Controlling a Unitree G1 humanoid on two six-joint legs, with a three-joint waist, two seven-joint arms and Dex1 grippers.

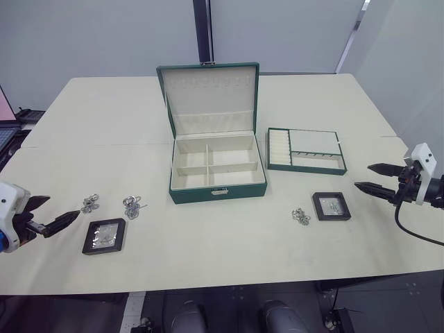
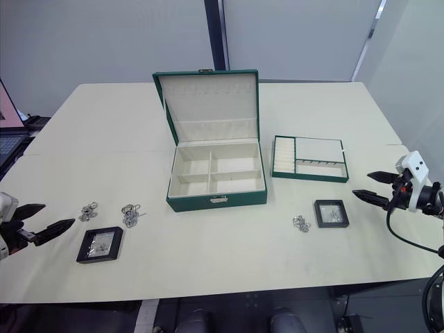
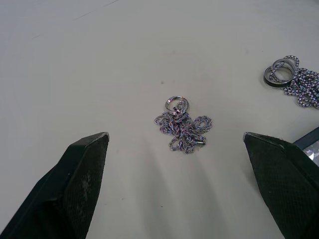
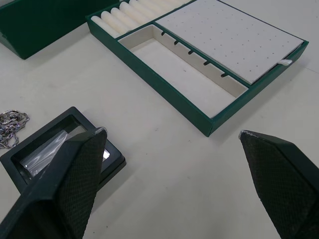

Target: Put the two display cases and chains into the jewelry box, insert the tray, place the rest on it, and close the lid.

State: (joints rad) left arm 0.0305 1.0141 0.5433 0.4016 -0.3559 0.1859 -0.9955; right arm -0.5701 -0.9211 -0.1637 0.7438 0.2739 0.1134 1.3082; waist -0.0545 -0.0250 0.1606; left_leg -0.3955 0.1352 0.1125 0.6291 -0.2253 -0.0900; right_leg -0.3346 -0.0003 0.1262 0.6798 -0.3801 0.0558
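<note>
**Task status: no item loaded, box open, tray out**

Nearest the robot, the left gripper (image 1: 52, 214) was held low over the table edge with its two fingers spread apart and nothing between them. The right gripper (image 1: 378, 178) was held likewise at the opposite edge, fingers apart and empty.

Just beyond the left gripper, one display case (image 1: 105, 236) lay flat on the table (image 1: 104, 125). Two chain clusters were found near it: one (image 1: 90, 204) toward the left edge, and a second (image 1: 131, 206) beside it, toward the box. In the left wrist view the first cluster lay between the open fingertips, untouched.

On the right side, the second display case (image 1: 331, 206) lay flat, with a third chain cluster (image 1: 301, 216) just beside it on the side toward the centre.

Farther back, at the table centre, the jewelry box (image 1: 218, 193) stood open; its cream compartments were seen empty. The tray (image 1: 306, 151) rested on the table just to the right of the box, not inserted, and no jewelry was seen in it.

Farthest, the lid (image 1: 211, 97) was raised upright on its hinge.

All steps were judged outstanding: both cases and the chains remained to be loaded, then the tray seated, any remaining pieces placed on it, and the lid shut.
</note>
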